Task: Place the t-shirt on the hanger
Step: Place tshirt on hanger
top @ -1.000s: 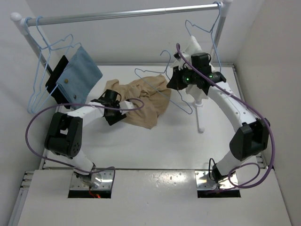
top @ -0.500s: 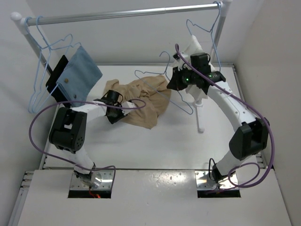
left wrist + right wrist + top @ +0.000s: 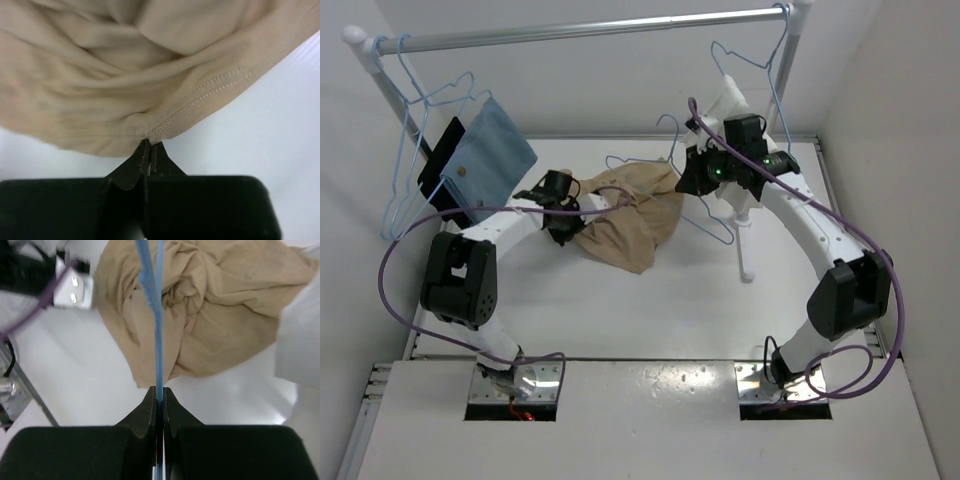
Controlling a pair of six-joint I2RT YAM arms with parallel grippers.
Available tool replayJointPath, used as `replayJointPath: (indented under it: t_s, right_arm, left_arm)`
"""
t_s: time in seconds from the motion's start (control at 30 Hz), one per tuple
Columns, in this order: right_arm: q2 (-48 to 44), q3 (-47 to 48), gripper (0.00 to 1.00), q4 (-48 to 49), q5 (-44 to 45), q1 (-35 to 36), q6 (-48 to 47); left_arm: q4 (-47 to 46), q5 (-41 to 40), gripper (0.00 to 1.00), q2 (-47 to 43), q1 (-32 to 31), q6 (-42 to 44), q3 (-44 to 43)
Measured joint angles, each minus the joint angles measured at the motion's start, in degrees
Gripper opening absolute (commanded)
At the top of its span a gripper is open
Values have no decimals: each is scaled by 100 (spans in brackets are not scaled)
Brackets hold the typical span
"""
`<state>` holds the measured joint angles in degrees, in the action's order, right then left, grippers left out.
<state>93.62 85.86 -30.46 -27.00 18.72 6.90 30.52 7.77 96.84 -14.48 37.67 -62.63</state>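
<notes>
T-shirt [image 3: 630, 215]: seen from above, lies bunched in a tan heap on the table [image 3: 650, 300], below the middle of the rail [image 3: 590, 30] and on its near side. Left gripper [image 3: 568, 212]: sits at the heap's edge under the rail's left half, jaws too small to read from up here. Right gripper [image 3: 692, 175]: hangs under the rail's right half, beside the heap's rail-side corner, holding the hanger [image 3: 620, 160]. Pale-blue wire runs out over the heap's rail-side edge, hook turned up toward the rail. Hung at the rail's left end: a blue denim cloth [image 3: 490, 155] and spare hangers [image 3: 425, 100]. Left wrist view: shows the left gripper [image 3: 149, 147] with jaws pressed together on a stitched hem fold of the t-shirt [image 3: 125, 75], folds filling the upper part, white table [image 3: 265, 120] showing at the right. Right wrist view: shows the right gripper [image 3: 159, 392] with jaws clamped tight on the hanger [image 3: 159, 340], two blue wires running straight up from the fingertips across the crumpled t-shirt [image 3: 215, 315]. Cannot tell whether any wire sits inside the cloth. Table [image 3: 90, 380] showing white beside the heap, with the left arm's purple cable [image 3: 30, 315] at the heap's other edge.
</notes>
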Motion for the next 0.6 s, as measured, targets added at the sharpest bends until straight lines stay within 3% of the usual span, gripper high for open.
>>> replayJointPath:
  t_s: [0.3,0.6]
  right_arm:
    - [-24,-17,0,-831,-629,378,-627]
    - [-592,-348,0,-1639,-660,763,-905]
  left_arm:
    - [785,516,0,-251,7,-348,-1401]
    - [1412,601,0,1049,46,-887,-2876]
